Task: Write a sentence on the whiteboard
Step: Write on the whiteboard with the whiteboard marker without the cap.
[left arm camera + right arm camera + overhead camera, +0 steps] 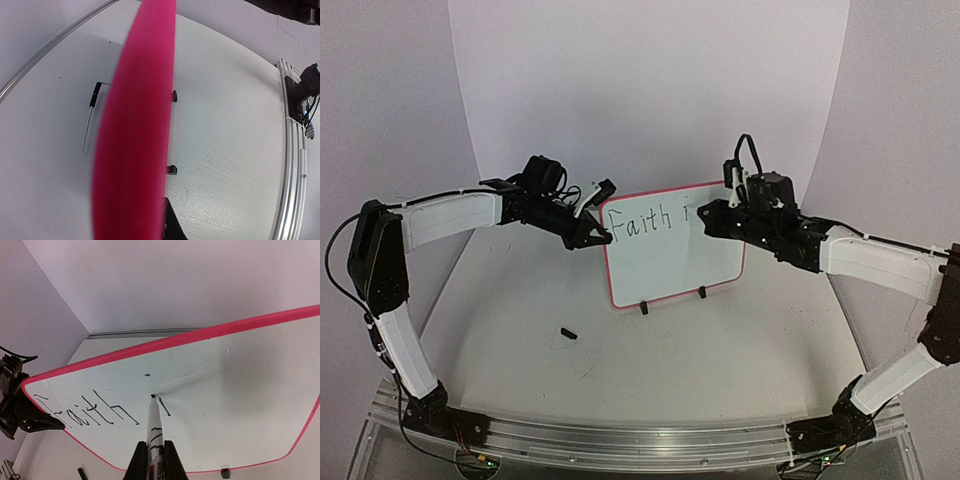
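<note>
The whiteboard (675,250) stands upright on its two black feet (643,308) at the middle of the bench (620,380), its writing face turned toward the arm bases. The left claw (603,238) is pressed together on the whiteboard's left edge, near the upper corner, pinching the red-pink frame. In the left wrist view that frame fills the middle as a blurred pink band.

The right claw (155,462) reaches in from the whiteboard's right side and is closed on a marker (154,427), a white barrel with black printing. The marker's dark tip touches the board's surface.

Of the sentence (92,412), only the word "Faith" is readable. It sits along the top of the whiteboard, starting beside the left edge. Just right of that word, at the marker tip, is a short slanted stroke (164,406). The area of the whiteboard below this line is blank.

A small black piece (568,333) lies on the bench in front of the whiteboard's lower left corner, apart from it.
</note>
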Tool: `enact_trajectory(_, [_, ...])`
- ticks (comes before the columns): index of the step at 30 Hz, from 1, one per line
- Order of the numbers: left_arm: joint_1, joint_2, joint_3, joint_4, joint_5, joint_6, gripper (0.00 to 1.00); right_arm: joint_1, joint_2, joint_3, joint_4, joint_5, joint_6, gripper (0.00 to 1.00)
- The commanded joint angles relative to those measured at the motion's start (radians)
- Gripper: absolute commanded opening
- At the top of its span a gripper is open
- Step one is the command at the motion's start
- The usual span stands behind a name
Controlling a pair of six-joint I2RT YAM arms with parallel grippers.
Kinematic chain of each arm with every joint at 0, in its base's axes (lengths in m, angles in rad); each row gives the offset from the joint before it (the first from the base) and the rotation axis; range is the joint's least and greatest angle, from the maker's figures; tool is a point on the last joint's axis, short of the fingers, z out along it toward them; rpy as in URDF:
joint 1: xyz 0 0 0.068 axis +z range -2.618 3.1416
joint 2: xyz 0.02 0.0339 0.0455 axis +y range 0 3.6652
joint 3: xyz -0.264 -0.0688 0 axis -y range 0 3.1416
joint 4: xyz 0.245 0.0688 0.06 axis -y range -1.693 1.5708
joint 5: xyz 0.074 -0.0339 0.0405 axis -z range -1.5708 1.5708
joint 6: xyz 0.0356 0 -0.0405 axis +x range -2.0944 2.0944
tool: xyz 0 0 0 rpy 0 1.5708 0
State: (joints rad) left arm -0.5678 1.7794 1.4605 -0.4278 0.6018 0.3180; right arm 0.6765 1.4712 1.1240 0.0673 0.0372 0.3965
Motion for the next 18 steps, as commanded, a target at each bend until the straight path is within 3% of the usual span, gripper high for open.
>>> enact_trajectory(1, [-0.007,0.025,-0.006,-0.092,-0.106,0.069,0.0,-0.005,0.009,0.041,0.047,0.032,-0.011,0.0])
enact_trajectory(18, [-0.006,0.022,-0.005,-0.091,-0.108,0.067,0.0,-0.005,-0.077,-0.053,0.025,0.053,0.012,0.0])
